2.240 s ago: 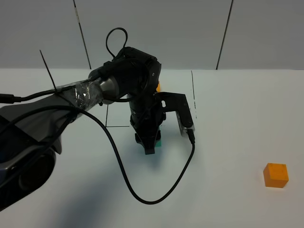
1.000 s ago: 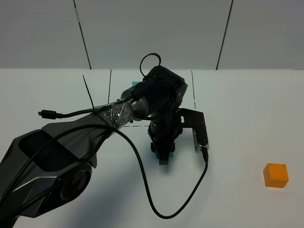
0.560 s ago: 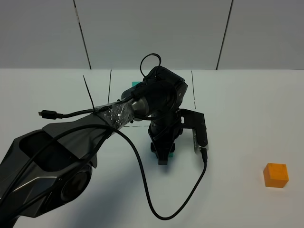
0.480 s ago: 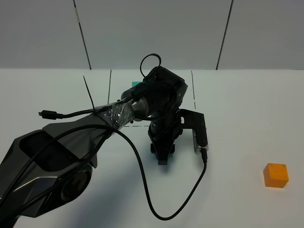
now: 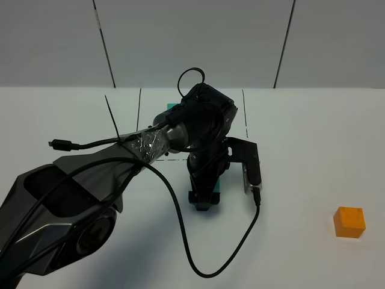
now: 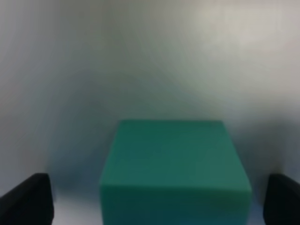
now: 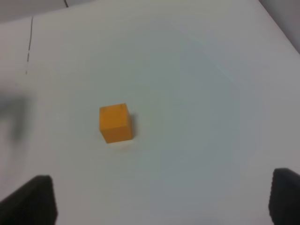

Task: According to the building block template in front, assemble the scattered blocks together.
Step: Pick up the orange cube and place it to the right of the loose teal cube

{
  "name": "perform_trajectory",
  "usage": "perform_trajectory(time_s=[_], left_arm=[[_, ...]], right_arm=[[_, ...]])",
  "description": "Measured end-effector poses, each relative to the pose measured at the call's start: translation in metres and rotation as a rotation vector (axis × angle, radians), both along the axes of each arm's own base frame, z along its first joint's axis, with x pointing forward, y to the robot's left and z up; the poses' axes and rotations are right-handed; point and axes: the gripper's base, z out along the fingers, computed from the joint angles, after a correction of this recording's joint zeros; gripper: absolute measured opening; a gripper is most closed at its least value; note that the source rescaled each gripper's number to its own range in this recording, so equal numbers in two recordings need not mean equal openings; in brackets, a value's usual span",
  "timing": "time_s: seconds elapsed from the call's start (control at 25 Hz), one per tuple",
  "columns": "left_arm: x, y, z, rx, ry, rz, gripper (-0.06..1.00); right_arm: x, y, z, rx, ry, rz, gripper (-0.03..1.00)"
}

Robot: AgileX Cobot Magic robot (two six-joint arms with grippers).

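Our left hand has opened wide since a moment ago. The teal cube sits on the bench between its fingers, touching neither. The orange cube lies well apart, off to the right. Our right hand is wide open too, holding nothing.

The left arm stretches from the lower left of the high view toward the middle. Its tape-wrapped forearm rises to a bulky black wrist that bends sharply downward. A camera bracket juts out beside the wrist. The left pincer points straight down, and in its own wrist view the fingers sit at the far corners, spread wide. The right pincer hangs high and tilts downward, its two dark fingers likewise set wide apart.
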Motion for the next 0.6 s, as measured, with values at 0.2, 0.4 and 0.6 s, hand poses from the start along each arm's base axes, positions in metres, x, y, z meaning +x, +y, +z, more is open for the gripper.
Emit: perform_trajectory(time_s=[0.2, 0.4, 0.6], left_arm=[[0.0, 0.0, 0.022, -0.029, -0.038, 0.064, 1.0], [-0.002, 0.002, 0.07, -0.109, -0.108, 0.235, 1.0], [-0.008, 0.01, 0.124, -0.204, -0.178, 0.395, 0.98]], right_arm=[[0.0, 0.0, 0.0, 0.0, 0.0, 0.0, 0.8], [0.0, 0.0, 0.0, 0.0, 0.0, 0.0, 0.8], [0.0, 0.0, 0.0, 0.0, 0.0, 0.0, 0.8]])
